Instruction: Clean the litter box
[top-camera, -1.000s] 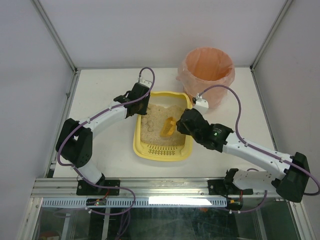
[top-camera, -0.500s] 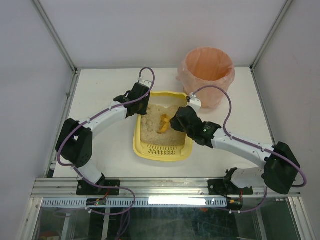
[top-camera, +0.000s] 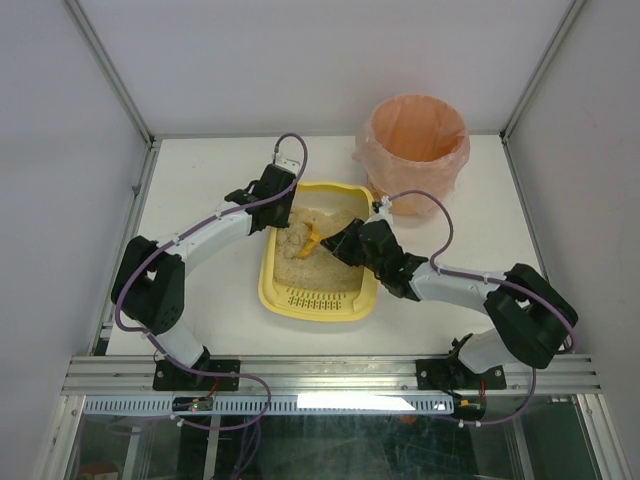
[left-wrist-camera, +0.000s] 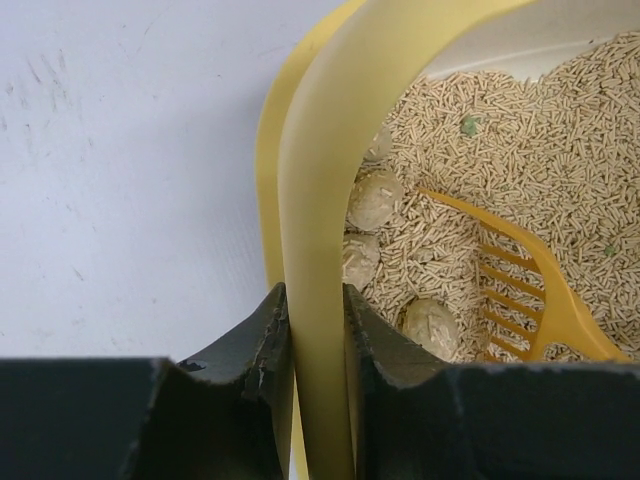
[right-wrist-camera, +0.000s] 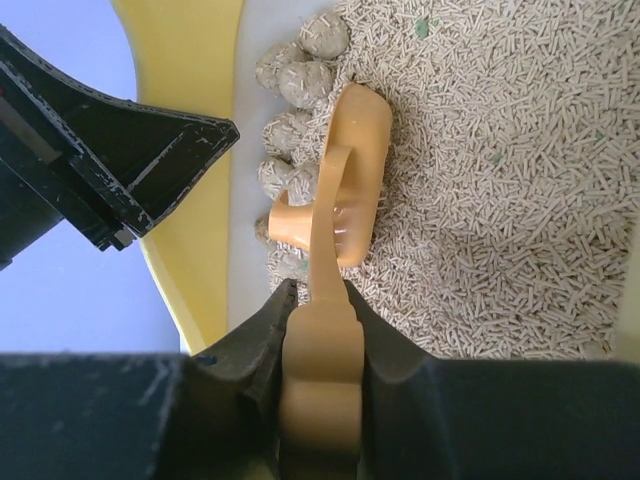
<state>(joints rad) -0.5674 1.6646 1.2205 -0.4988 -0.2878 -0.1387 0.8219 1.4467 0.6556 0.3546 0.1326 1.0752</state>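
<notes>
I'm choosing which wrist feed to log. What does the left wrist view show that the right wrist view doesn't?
Only the left wrist view: the left gripper pinching the litter box rim, and the slots in the scoop. Only the right wrist view: the right gripper shut on the scoop's handle. Both: the scoop, grey clumps and pellet litter inside the box.

Bright even light, soft shadows, wrist views perhaps blurred at bottom

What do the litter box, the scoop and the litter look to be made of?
Litter box: pale-yellow moulded plastic, smooth rim with slight sheen. Scoop: orange plastic, glossy, with moulded slots. Litter: matte beige pellets, likely pressed plant fibre; can't confirm.
</notes>
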